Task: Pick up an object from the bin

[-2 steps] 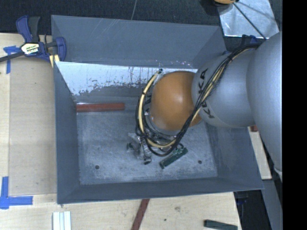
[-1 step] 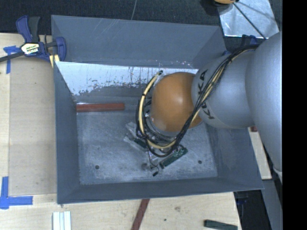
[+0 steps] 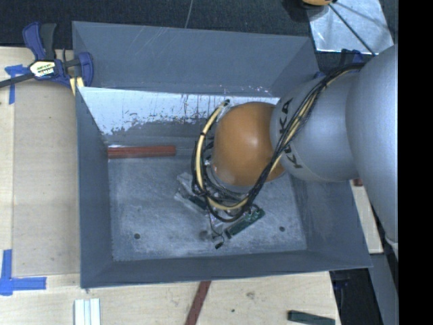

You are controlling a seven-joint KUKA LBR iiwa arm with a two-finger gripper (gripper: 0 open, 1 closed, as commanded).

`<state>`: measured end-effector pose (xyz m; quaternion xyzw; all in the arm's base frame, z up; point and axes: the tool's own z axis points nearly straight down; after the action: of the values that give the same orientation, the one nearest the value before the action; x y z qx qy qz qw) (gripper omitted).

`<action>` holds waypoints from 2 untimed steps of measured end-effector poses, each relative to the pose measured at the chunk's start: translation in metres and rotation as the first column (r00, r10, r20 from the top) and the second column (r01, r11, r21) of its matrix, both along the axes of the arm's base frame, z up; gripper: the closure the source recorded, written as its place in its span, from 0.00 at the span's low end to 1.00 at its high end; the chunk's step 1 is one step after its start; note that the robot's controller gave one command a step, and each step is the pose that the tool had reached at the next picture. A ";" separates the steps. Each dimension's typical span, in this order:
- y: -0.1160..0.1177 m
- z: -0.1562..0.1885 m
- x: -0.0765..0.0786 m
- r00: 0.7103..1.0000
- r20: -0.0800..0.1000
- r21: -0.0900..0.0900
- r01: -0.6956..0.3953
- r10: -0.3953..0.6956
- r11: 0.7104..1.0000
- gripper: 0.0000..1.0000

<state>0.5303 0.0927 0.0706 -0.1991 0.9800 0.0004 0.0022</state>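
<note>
One gripper (image 3: 216,234) sits low over the bin's floor (image 3: 145,215), a little toward the near wall and just right of the middle. Its tip is a small dark cluster close to the grey surface. The wrist and the wiring above cover it from this angle, so whether the jaws are spread or closed is not something I can make out, and nothing can be seen held between them. A small green board (image 3: 247,217) is fixed at a slant just beside the tip, on its right.

Just to the left of the tip and slightly farther back lies a pale crumpled thing (image 3: 184,187). It may be a scrap of clear plastic or wrapper, though its outline is hard to read against the floor. It is the nearest thing to the gripper, and I cannot tell whether the two touch.

Above the tip, yellow and black cables (image 3: 201,151) loop down round a rounded orange cover (image 3: 243,144) on the wrist. Behind that, the thick silver arm (image 3: 325,134) reaches in over the right wall.

Well apart from the gripper, at the back left of the floor, a reddish-brown bar (image 3: 141,152) lies flat along the foot of the far wall. The grey metal bin (image 3: 93,202) slopes up around all of this, and its far wall is scratched.
</note>
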 end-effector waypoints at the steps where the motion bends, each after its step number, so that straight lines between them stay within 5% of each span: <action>1: -0.087 0.000 0.029 1.000 0.001 -0.002 -0.030 0.030 1.000 1.00; 2: -0.087 0.000 0.028 1.000 0.000 -0.001 -0.029 0.029 1.000 0.00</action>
<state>0.5587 0.0057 0.0704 -0.2133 0.9770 0.0000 0.0022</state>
